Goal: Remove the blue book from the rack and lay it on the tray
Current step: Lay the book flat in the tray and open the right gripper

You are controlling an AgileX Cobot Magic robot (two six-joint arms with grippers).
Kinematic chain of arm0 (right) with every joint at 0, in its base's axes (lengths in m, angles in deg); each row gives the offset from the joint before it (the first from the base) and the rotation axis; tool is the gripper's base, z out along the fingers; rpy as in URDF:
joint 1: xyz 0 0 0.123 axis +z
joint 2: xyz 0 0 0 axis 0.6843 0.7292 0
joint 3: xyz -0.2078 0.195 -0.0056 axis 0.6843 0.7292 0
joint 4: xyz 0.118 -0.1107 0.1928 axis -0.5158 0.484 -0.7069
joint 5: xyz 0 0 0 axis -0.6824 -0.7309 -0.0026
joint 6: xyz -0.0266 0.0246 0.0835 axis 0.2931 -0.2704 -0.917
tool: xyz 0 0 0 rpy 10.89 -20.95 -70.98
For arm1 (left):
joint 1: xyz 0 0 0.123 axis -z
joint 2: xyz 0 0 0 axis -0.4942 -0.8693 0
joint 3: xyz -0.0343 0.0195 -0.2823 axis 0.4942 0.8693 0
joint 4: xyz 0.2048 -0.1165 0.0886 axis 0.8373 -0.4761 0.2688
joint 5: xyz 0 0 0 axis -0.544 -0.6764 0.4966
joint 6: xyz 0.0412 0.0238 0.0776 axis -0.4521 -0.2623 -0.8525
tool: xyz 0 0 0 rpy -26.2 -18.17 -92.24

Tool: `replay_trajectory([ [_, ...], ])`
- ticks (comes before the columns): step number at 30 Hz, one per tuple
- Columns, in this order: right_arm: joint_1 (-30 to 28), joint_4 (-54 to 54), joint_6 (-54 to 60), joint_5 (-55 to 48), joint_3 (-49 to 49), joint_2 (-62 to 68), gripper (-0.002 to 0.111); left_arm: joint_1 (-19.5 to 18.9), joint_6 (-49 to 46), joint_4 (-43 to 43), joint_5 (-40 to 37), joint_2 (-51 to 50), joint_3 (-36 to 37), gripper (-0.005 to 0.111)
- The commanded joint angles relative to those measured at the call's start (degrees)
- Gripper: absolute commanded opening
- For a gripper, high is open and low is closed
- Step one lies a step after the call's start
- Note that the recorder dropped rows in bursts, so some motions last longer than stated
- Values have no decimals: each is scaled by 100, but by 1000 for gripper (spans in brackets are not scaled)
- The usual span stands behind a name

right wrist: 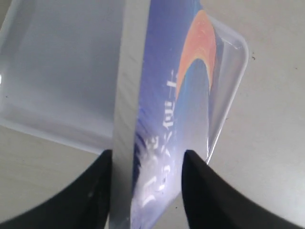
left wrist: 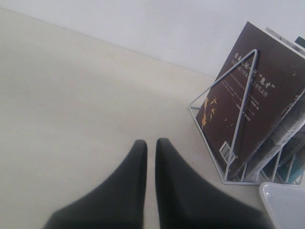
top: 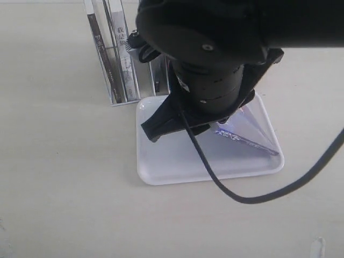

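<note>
Closest to your exterior camera, the black right arm [top: 215, 48] is filling the top middle of the picture, and its cable [top: 258, 196] is looping down across the pale table [top: 54, 188]. Beneath the arm the white tray [top: 161, 166] is lying flat, and the blue book [top: 247, 131] is tilting over its right part, with the low edge appearing to meet the tray floor. The rack [top: 115, 99] is standing just behind the tray's far left corner, holding several upright books.

In your left wrist view, the left gripper [left wrist: 151, 141] is hanging over bare table with its 2 fingers pressed almost together, only a slit between them, and it is pinching nothing. The rack's thin white frame is showing to one side, a dark brown book [left wrist: 257, 95] is leaning in it, and 1 tray corner is peeking in.

In your right wrist view, the right gripper [right wrist: 147, 155] is pinching the blue book between its 2 fingers. The cover's orange crescent and white characters are facing the camera, and the tray is lying underneath.
</note>
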Motion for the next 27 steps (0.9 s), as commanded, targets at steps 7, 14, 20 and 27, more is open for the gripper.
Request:
replay_trajectory([
  [7, 0, -365, -319, 263, -24, -28, 48, 60, -6, -33, 50, 13, 22, 6],
  [14, 0, -695, -349, 867, -24, -28, 48, 60, -6, -33, 50, 13, 22, 6],
  [20, 0, -802, -349, 820, -24, -28, 35, 60, -6, -33, 50, 13, 22, 6],
  [27, 0, -754, -263, 895, -24, -28, 2, 60, -6, -33, 50, 13, 22, 6],
])
